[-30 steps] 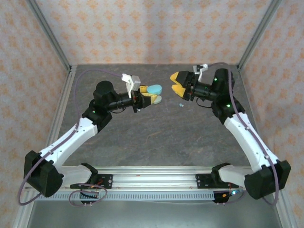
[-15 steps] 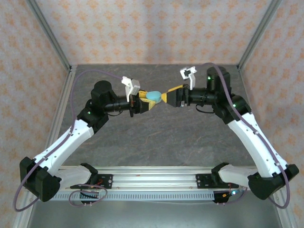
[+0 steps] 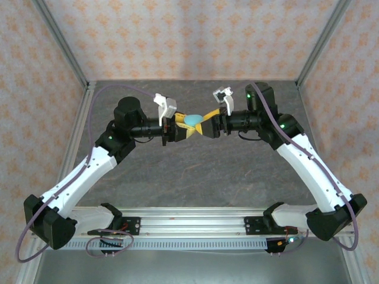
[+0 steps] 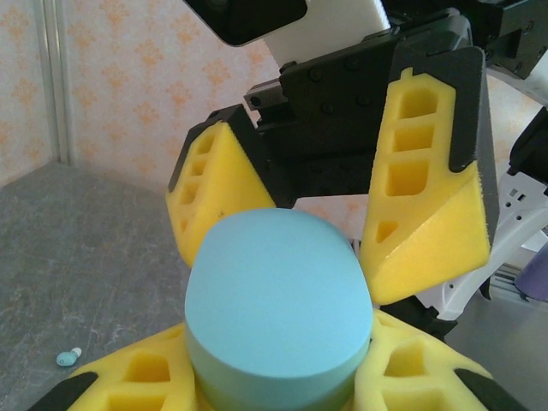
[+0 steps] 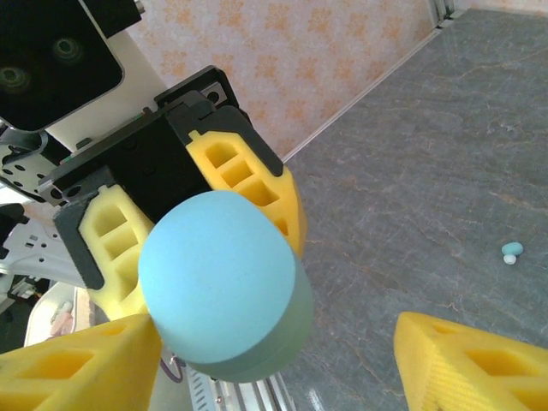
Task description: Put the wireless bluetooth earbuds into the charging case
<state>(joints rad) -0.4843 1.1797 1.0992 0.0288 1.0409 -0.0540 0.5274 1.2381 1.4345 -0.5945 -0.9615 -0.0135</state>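
Since half a second ago my right gripper [image 3: 205, 123] has slid in toward the left one, and the gap between them is gone: its yellow fingers now reach past the far end of the charging case [image 3: 191, 120]. A full second ago that arm hung well off to the right, away from the case.

My left gripper [image 3: 185, 126] is clenched on the charging case, held up above the table [image 3: 195, 177] near the middle of the workspace. In the right wrist view the two left fingers [image 5: 244, 175] press against the case from behind, one on each side. The case is a smooth oval, pale blue on top with a greener band below, and its lid looks closed.

My right gripper is released, jaws spread wide. From the left wrist camera its fingers [image 4: 424, 197] stand upright on either side of the case's far end. From its own camera one finger sits just beside the case at lower left and the other is well apart at lower right. It seems to flank the case rather than pinch it, though I cannot be sure whether the nearer finger touches.

One earbud [image 4: 67, 356] lies loose on the table, well apart from the case, a pale blue nub with a whitish bit against it. It also shows at the right edge of the right wrist view [image 5: 511, 251]. It is too small for me to tell whether that is one piece or two.
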